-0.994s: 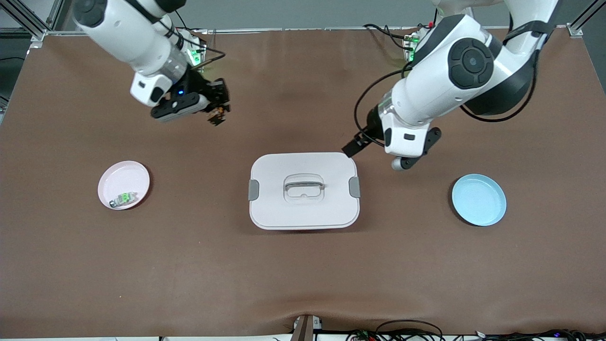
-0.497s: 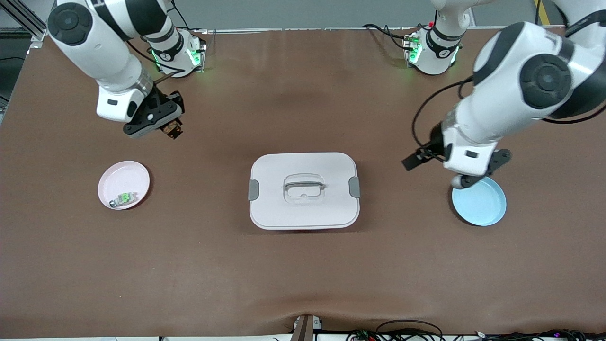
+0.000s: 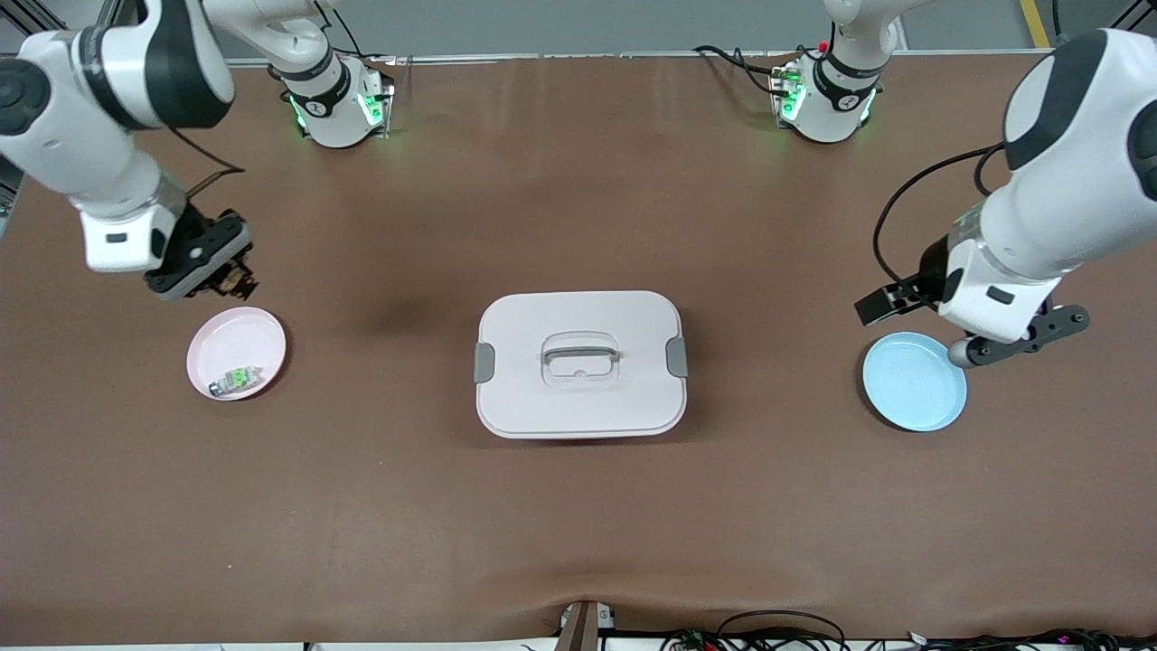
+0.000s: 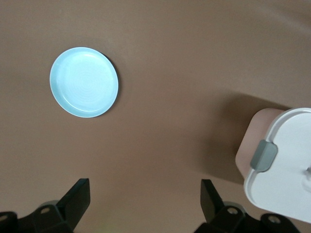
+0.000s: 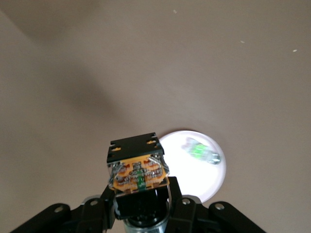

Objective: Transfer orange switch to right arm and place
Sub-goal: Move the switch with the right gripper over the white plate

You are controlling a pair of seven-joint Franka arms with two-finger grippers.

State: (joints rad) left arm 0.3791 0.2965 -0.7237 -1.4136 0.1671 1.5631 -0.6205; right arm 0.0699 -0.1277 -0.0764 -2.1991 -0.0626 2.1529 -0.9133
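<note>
The right gripper [image 3: 237,282] is held above the bare table [image 3: 578,506], just off the rim of the pink plate [image 3: 237,353] on the side of the robots' bases, at the right arm's end of the table. Its fingers are pressed onto the orange switch [image 5: 138,168], which is pinched between them; in the right wrist view the switch is seen as a black block with an orange band and small metal contacts, carried clear of the table surface. The right arm [image 3: 99,108] is seen reaching down from its base to this spot.

Under the switch, in the right wrist view, the pink plate [image 5: 194,167] is seen, and on it a small clear-grey component with a green middle [image 5: 200,151] is lying; in the front view that component [image 3: 237,378] is found on the part of the plate nearer to the front camera.

A white lidded box [image 3: 579,363] with a handle and grey side clips is set in the middle of the table.

The left gripper [image 3: 972,351] is held over the edge of the light blue plate [image 3: 913,382] at the left arm's end of the table. Its fingers [image 4: 75,201] are spread wide apart with nothing between them, as shown in the left wrist view, where the blue plate [image 4: 84,82] and a corner of the box [image 4: 282,165] are also seen.
</note>
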